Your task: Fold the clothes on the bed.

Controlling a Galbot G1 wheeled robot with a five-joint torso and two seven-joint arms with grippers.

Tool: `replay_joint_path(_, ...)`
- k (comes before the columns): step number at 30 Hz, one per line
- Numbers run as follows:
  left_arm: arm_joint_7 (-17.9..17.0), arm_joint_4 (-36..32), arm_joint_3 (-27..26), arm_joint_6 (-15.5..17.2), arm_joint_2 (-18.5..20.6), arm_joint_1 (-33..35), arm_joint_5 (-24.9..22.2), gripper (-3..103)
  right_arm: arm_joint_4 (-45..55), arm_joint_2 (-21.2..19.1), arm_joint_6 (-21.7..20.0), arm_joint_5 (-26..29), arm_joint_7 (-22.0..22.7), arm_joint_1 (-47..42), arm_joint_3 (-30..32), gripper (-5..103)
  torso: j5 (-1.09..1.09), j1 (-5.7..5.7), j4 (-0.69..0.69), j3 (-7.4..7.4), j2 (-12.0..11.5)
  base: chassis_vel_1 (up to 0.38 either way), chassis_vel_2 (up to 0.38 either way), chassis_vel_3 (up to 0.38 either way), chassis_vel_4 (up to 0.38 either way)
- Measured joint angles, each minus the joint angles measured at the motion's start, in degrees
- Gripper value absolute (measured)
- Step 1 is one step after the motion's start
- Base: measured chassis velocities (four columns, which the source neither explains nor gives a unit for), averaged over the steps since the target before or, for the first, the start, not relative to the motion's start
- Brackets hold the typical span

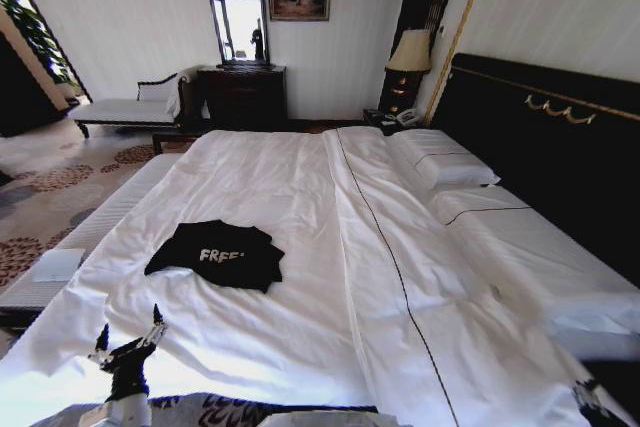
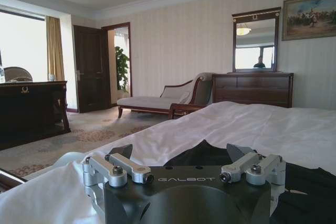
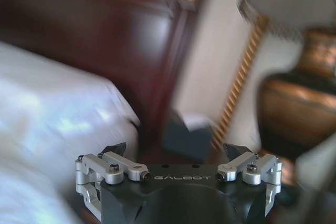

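Your black T-shirt (image 1: 218, 255) lies crumpled on the white bed (image 1: 330, 247), lettering up, at about 9 o'clock from the bed's centre seam. Your left gripper (image 1: 128, 339) hovers over the near bed edge at 7 o'clock of the shirt, fingers spread, empty. Your right gripper (image 3: 178, 153) is spread beside the headboard (image 3: 105, 40) and a lamp (image 3: 296, 103).

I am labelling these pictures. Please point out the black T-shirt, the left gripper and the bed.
black T-shirt (image 1: 215, 254): head view, on the chest beside the white lettering.
left gripper (image 1: 128, 339): head view, midway between its open fingertips.
bed (image 1: 300, 187): head view, on a bare part of the white duvet.
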Motion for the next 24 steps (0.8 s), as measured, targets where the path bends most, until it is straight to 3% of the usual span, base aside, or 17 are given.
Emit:
replay_joint_path(2,-0.1,1.4,0.0,-0.1,0.1,-0.8,-0.5,100,-2.9,-0.3,-1.1,4.1,1.8,0.0,-1.9,100,0.00,0.00,-0.01,0.00,0.0,0.000,0.000,0.000,0.000)
replay_joint_path(8,-0.2,2.8,0.4,-0.8,0.5,-1.4,-1.1,100,-5.5,0.6,-1.9,5.2,3.3,1.5,-4.0,100,0.01,0.00,0.02,0.00,0.0,0.000,0.000,0.000,0.000)
replay_joint_path(12,-0.3,3.3,0.1,-0.7,1.3,-2.2,-2.8,100,5.7,1.7,-3.9,6.5,4.9,-3.5,-1.4,100,0.00,0.00,0.01,0.00,0.0,0.000,0.000,0.000,0.000)
replay_joint_path(16,-0.3,4.0,0.1,0.2,1.5,-3.4,-3.2,100,20.6,1.7,-8.9,14.1,6.2,-7.7,0.5,100,-0.05,0.01,0.01,0.00,0.0,0.000,0.000,0.000,0.000)
replay_joint_path(19,-0.4,4.2,0.2,0.3,1.5,-3.6,-3.2,100,23.4,1.2,-10.9,15.8,6.2,-6.5,1.3,100,-0.03,0.01,0.01,0.01,0.0,0.000,0.000,0.000,0.000)
replay_joint_path(23,-0.3,3.9,0.3,0.3,1.6,-3.1,-3.1,100,22.8,-0.6,-11.7,14.5,2.4,-0.6,2.3,100,0.01,0.01,0.02,0.01,0.0,0.000,0.000,0.000,0.000)
replay_joint_path(24,-0.3,3.4,0.4,0.3,1.7,-2.7,-3.1,100,22.5,-1.4,-10.1,14.5,-0.7,1.1,2.4,100,0.02,0.00,0.02,0.01,0.0,0.000,0.000,0.000,0.000)
